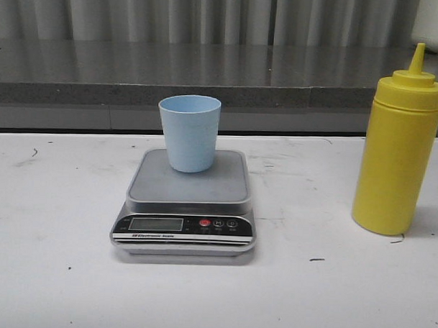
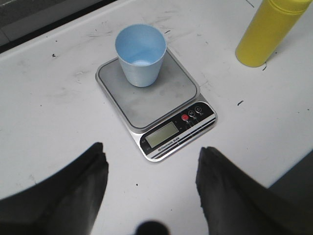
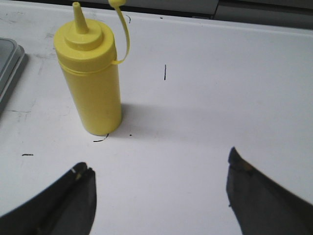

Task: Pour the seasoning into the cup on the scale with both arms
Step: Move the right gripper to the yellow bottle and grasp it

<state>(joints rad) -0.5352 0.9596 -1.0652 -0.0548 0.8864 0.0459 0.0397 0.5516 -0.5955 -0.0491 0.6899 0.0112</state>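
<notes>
Both tools hang open, holding nothing. Ahead of the left tool (image 2: 151,196) sits the scale (image 2: 154,98) with the cup (image 2: 141,56) on it. Ahead of the right tool (image 3: 161,196) stands the seasoning (image 3: 93,83) on the tabletop (image 3: 205,98).

White scuffed table (image 1: 57,273), grey ledge (image 1: 100,73) behind it, pale vertical-ribbed wall (image 1: 138,13)
</notes>
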